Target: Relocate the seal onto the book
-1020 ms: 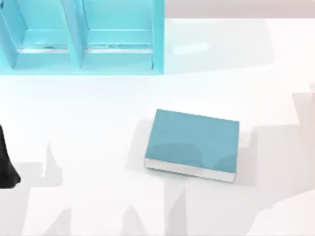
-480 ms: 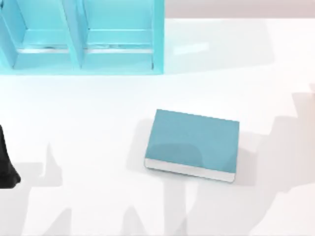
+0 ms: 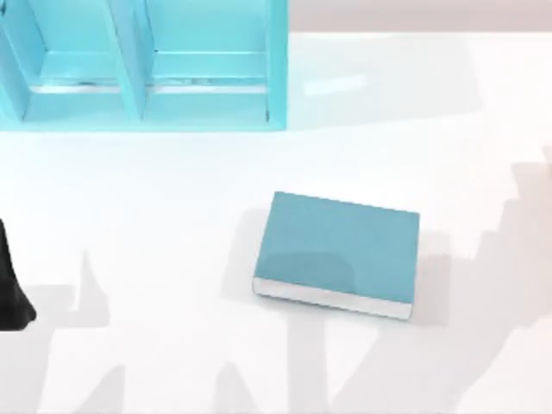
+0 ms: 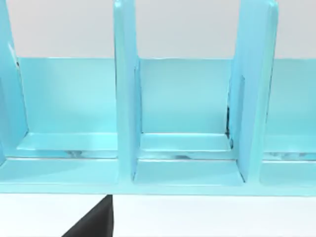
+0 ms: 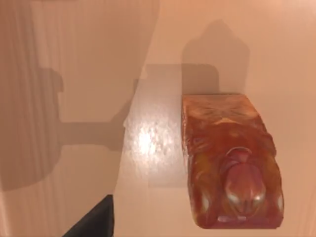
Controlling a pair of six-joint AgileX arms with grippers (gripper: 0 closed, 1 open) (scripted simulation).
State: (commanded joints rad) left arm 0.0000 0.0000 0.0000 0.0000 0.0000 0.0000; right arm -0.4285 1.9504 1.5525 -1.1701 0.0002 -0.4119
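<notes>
seal waits off the book as right arm looks down

right of the book (image 3: 338,250), beyond the table's (image 3: 172,198) edge of sight, the seal (image 5: 229,163) stands upright beneath the right wrist camera, apart from the book. whether either gripper is open cannot be told. small, stiff and likely light, with a glossy, possibly slick carved top, it looks best pinched across its flat sides. left arm (image 3: 10,285) sits parked facing the shelf (image 3: 147,60).
</notes>
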